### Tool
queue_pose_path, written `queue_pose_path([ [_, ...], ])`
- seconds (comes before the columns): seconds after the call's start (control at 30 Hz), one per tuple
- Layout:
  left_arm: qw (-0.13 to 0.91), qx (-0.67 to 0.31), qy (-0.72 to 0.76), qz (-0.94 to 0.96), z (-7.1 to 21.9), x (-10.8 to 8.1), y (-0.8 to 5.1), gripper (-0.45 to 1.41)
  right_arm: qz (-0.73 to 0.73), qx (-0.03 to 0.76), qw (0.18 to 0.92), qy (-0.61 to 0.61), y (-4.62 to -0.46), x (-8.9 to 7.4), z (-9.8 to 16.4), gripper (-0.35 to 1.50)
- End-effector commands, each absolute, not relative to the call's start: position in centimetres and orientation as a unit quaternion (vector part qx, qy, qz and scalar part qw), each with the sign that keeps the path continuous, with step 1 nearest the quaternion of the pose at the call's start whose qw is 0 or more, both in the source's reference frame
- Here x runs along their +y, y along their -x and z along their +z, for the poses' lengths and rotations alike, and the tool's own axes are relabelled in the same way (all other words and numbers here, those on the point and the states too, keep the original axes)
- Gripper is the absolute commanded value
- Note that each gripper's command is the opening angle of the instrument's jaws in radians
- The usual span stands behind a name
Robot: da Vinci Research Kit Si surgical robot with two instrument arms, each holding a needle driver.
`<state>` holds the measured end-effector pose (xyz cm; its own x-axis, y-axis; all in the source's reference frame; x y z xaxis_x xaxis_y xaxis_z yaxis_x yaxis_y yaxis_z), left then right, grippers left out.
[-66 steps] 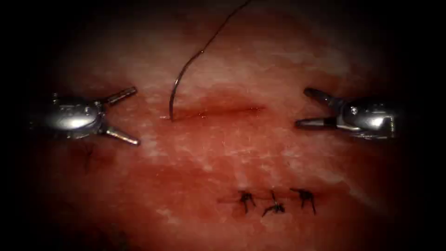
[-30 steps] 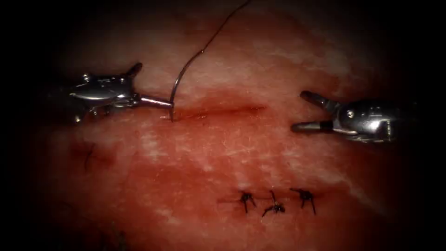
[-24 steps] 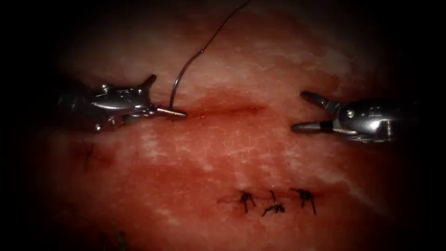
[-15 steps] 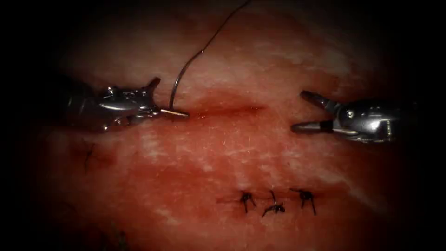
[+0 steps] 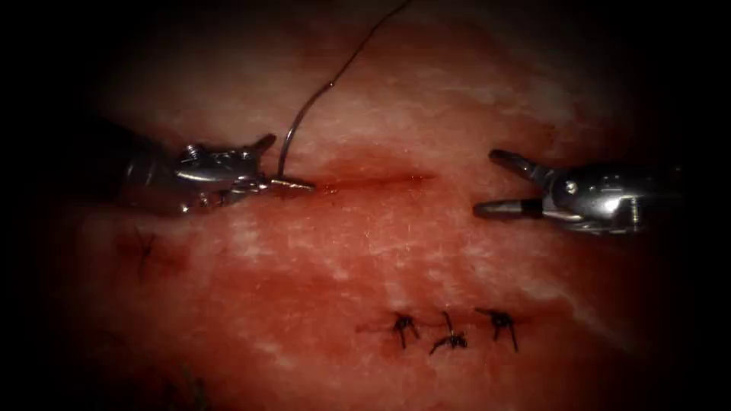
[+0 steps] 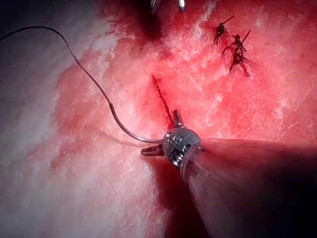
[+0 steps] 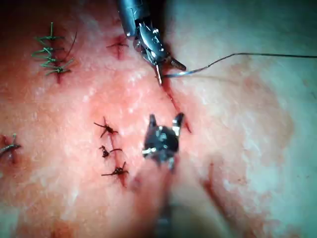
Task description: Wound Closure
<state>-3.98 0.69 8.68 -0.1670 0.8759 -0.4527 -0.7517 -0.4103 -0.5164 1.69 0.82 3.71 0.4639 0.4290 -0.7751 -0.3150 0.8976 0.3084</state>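
The curved needle (image 5: 292,125) stands with its tip in the tissue (image 5: 343,251) at the left end of the cut (image 5: 373,180). Its thread (image 5: 358,49) runs up and away to the right. My left tool (image 5: 290,162) has come in from the left and is open, one jaw above and one lying low along the cut, straddling the needle just above the tissue. The left wrist view shows the needle (image 6: 126,130) ending between the spread jaws of the left tool (image 6: 159,132). My right tool (image 5: 485,183) hovers open at the right end of the cut and holds nothing.
Three dark knotted stitches (image 5: 449,331) close an older cut nearer the camera, also in the right wrist view (image 7: 109,148). Green stitches (image 7: 52,54) lie further off. Red fluid stains the tissue around the cut (image 6: 161,96).
My left tool moved right from its resting place to the needle and turned, so its open jaws now sit around the needle's lower part. The needle and right tool barely moved.
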Motion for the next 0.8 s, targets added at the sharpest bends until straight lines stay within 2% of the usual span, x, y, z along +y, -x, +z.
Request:
queue_pose_path([
  [0.03, 0.536, -0.087, 0.358, 0.760, 8.76, 0.61, 4.03, 0.77, 0.217, 0.469, 0.854, -0.063, -1.76, 0.74, 3.75, 1.03],
  [0.1, 0.537, -0.090, 0.354, 0.760, 8.79, 0.60, 4.03, 0.76, 0.218, 0.469, 0.854, -0.062, -1.78, 0.74, 3.74, 1.03],
  [0.23, 0.536, -0.094, 0.353, 0.761, 8.79, 0.59, 4.03, 0.49, 0.218, 0.468, 0.854, -0.062, -1.80, 0.73, 3.74, 1.03],
  [0.3, 0.536, -0.095, 0.352, 0.762, 8.79, 0.59, 4.03, 0.29, 0.218, 0.468, 0.854, -0.062, -1.80, 0.73, 3.74, 1.03],
  [0.4, 0.536, -0.096, 0.348, 0.763, 8.79, 0.58, 4.04, 0.14, 0.218, 0.468, 0.854, -0.062, -1.80, 0.73, 3.74, 1.03],
  [0.53, 0.535, -0.096, 0.347, 0.764, 8.80, 0.59, 4.03, 0.05, 0.219, 0.468, 0.854, -0.062, -1.82, 0.73, 3.74, 1.03],
  [0.63, 0.534, -0.098, 0.347, 0.764, 8.80, 0.59, 4.02, -0.08, 0.220, 0.468, 0.854, -0.061, -1.84, 0.73, 3.74, 1.03],
  [0.73, 0.534, -0.099, 0.348, 0.765, 8.79, 0.59, 4.01, -0.45, 0.220, 0.467, 0.854, -0.061, -1.85, 0.73, 3.74, 1.03],
  [0.8, 0.534, -0.100, 0.347, 0.764, 8.77, 0.59, 4.00, -0.45, 0.220, 0.467, 0.854, -0.061, -1.86, 0.73, 3.74, 1.03],
])
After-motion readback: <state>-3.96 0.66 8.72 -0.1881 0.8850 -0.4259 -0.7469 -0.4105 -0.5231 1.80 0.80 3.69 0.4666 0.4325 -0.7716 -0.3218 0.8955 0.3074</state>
